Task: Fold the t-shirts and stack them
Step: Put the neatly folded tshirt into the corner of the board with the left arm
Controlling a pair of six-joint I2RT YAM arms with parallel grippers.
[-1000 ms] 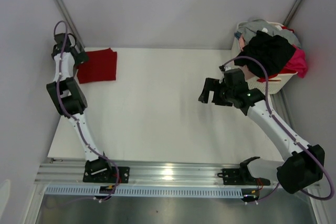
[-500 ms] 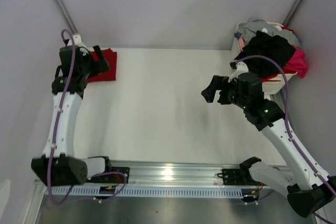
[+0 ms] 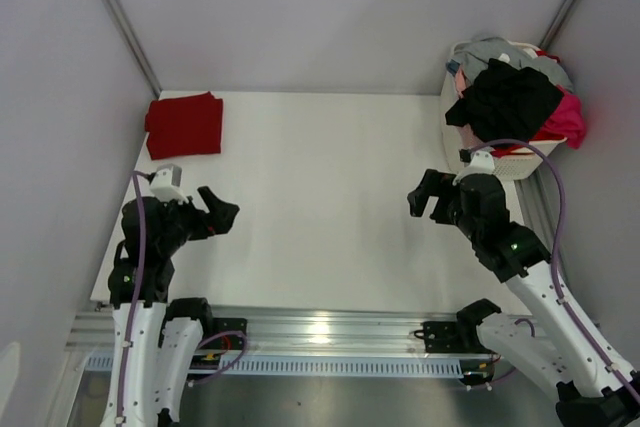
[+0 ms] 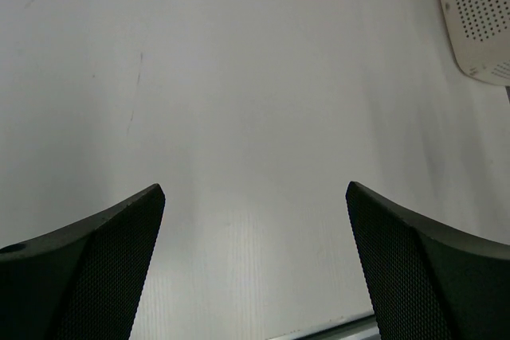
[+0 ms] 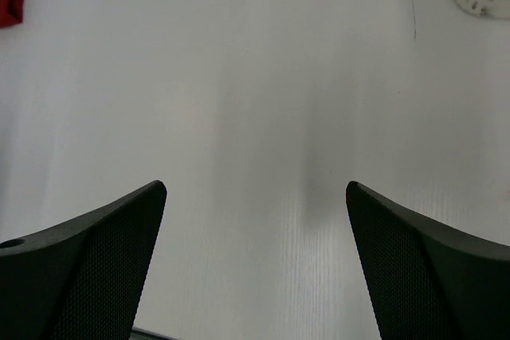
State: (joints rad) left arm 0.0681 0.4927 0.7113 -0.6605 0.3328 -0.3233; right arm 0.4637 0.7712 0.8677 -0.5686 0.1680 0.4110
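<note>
Your left gripper (image 3: pixel 222 211) is hanging over the table (image 3: pixel 320 167), close to the left edge and nearer the front edge than the back one. It is pointing in toward the middle. Its two fingers (image 4: pixel 96 268) are standing wide apart and are holding nothing. Only bare white table is showing between them. Your right gripper (image 3: pixel 420 197) is hanging over the right side of the table, near the basket (image 3: pixel 512 154), and it is pointing to the left. Its fingers (image 5: pixel 430 268) are spread wide too, with nothing in between. The dark red t-shirt (image 3: pixel 185 125) is lying folded flat in the far left corner of the table, well apart from both grippers. The other shirts are sitting in a heap in the white basket at the far right corner. The black t-shirt (image 3: pixel 510 97) is lying on top, the pink t-shirt (image 3: pixel 568 119) is hanging over the right side, and the grey t-shirt (image 3: pixel 490 47) is peeking out at the back.
</note>
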